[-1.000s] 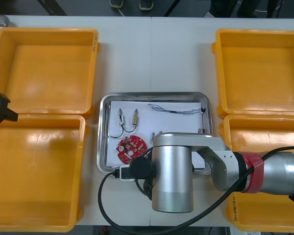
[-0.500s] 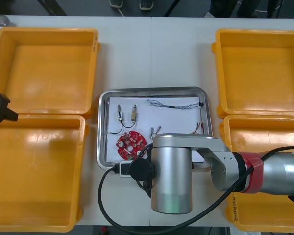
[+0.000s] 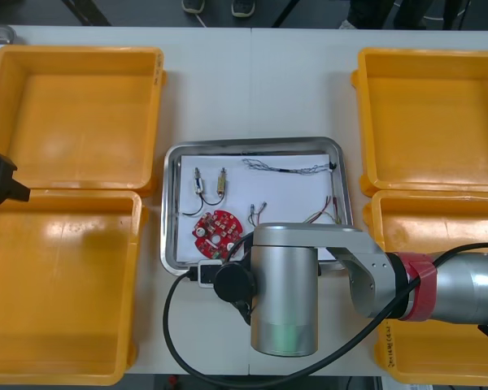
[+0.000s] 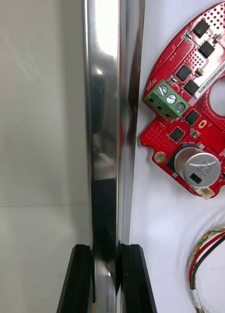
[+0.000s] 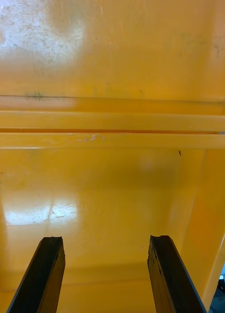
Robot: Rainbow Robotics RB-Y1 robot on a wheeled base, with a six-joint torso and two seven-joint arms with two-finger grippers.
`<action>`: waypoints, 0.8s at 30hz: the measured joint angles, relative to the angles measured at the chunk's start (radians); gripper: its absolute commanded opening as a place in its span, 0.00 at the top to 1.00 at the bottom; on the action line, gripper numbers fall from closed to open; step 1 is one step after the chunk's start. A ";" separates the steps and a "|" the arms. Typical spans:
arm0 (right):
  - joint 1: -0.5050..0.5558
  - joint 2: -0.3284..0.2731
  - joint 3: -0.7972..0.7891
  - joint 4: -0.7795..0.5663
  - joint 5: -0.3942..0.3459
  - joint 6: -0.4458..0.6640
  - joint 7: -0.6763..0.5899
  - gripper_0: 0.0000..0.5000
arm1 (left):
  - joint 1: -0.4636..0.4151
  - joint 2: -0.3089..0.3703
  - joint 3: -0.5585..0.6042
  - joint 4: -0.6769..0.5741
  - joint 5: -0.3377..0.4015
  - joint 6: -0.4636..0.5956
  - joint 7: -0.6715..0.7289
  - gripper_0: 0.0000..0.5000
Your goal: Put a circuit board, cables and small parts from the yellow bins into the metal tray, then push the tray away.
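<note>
The metal tray [image 3: 170,203] lies mid-table, white inside. It holds a round red circuit board [image 3: 214,227], a twisted blue and white cable [image 3: 285,168], a red and yellow cable [image 3: 329,210], a black cable [image 3: 193,213] and small metal parts [image 3: 222,180]. My right arm's wrist [image 3: 285,288] covers the tray's near edge. In the right wrist view my right gripper [image 4: 106,279] is shut on the tray's rim [image 4: 105,122], one finger on each side, with the board [image 4: 191,112] just inside. My left gripper [image 5: 105,274] hangs open over a left yellow bin [image 5: 112,73].
Two yellow bins [image 3: 81,114] [image 3: 57,284] flank the tray on the left and two more [image 3: 431,122] [image 3: 439,227] on the right. Bare table [image 3: 252,89] stretches beyond the tray's far edge. The left arm [image 3: 0,179] sits parked at the left edge.
The right gripper has shut on the tray's near rim. The tray and its contents have slid away from the robot with it. The left arm has not moved.
</note>
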 measured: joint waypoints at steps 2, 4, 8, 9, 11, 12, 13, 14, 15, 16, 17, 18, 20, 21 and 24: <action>0.000 0.000 0.000 0.000 0.009 0.000 0.000 1.00 | 0.000 0.000 0.000 0.000 0.000 0.000 0.000 0.00; 0.000 0.000 0.000 0.000 0.014 0.000 0.000 1.00 | 0.000 0.000 0.000 0.000 0.000 0.000 0.000 0.00; -0.004 0.000 0.000 0.000 0.017 0.000 0.000 1.00 | 0.000 0.000 0.000 0.000 0.000 0.000 0.000 0.00; -0.006 0.000 0.000 0.000 0.021 0.000 0.000 1.00 | 0.000 0.000 0.000 0.000 0.000 0.000 0.000 0.00; -0.014 0.000 0.000 0.003 0.028 0.000 0.000 1.00 | 0.000 0.000 0.000 0.000 0.000 0.000 0.000 0.00; -0.019 0.000 0.000 0.006 0.029 0.000 0.000 1.00 | 0.000 0.000 0.000 0.000 0.000 0.000 0.000 0.00; -0.025 0.000 0.000 0.011 0.029 0.000 0.000 1.00 | 0.000 0.000 0.000 0.000 0.000 0.000 0.000 0.00; -0.032 0.000 0.000 0.018 0.029 0.000 0.000 1.00 | 0.000 0.000 0.000 0.000 0.000 0.000 0.000 0.00; -0.038 0.000 0.000 0.024 0.029 -0.001 0.000 1.00 | 0.000 0.000 0.000 0.000 0.000 0.000 0.000 0.00; -0.045 0.000 0.000 0.031 0.029 -0.001 0.000 1.00 | 0.000 0.000 0.000 0.000 0.000 0.000 0.000 0.00; -0.052 0.000 0.000 0.036 0.029 -0.001 -0.001 1.00 | 0.000 0.000 0.000 0.000 0.000 0.000 0.000 0.00; -0.058 0.000 0.000 0.039 0.029 -0.001 -0.001 1.00 | 0.000 0.000 0.000 0.000 0.000 0.000 0.000 0.00; -0.070 0.000 0.000 0.045 0.029 -0.001 -0.001 1.00 | 0.000 0.000 0.000 0.000 0.000 0.000 0.000 0.00; -0.076 0.000 0.000 0.048 0.029 -0.001 -0.002 1.00 | 0.000 0.000 0.000 0.000 0.000 0.000 0.000 0.00; -0.094 0.001 0.000 0.064 0.029 -0.001 -0.002 1.00 | 0.000 0.000 0.000 0.000 0.000 0.000 0.000 0.00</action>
